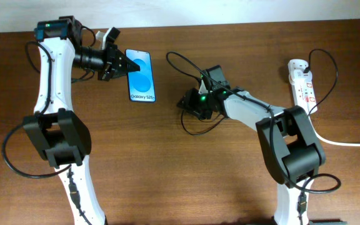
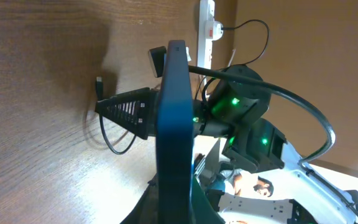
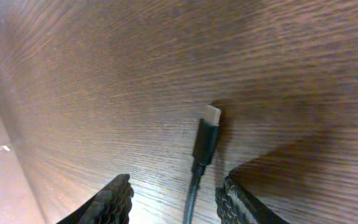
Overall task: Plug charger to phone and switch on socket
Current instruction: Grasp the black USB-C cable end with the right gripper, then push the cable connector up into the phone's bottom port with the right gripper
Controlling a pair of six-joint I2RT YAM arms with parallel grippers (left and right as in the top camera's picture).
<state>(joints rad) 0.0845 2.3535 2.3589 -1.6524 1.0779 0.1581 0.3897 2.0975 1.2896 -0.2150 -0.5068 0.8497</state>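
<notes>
The phone is held up above the table at the back left, blue screen up. My left gripper is shut on its top left corner. In the left wrist view the phone shows edge-on between the jaws. The charger cable loops across the middle of the table. My right gripper is open and low over its end. In the right wrist view the connector tip lies on the wood between the open fingers, nearer the right one. The socket lies at the far right.
The socket's thick white cord runs off the right edge. A thin black cable curves around the socket's top. In the left wrist view the right arm and the connector tip show beyond the phone.
</notes>
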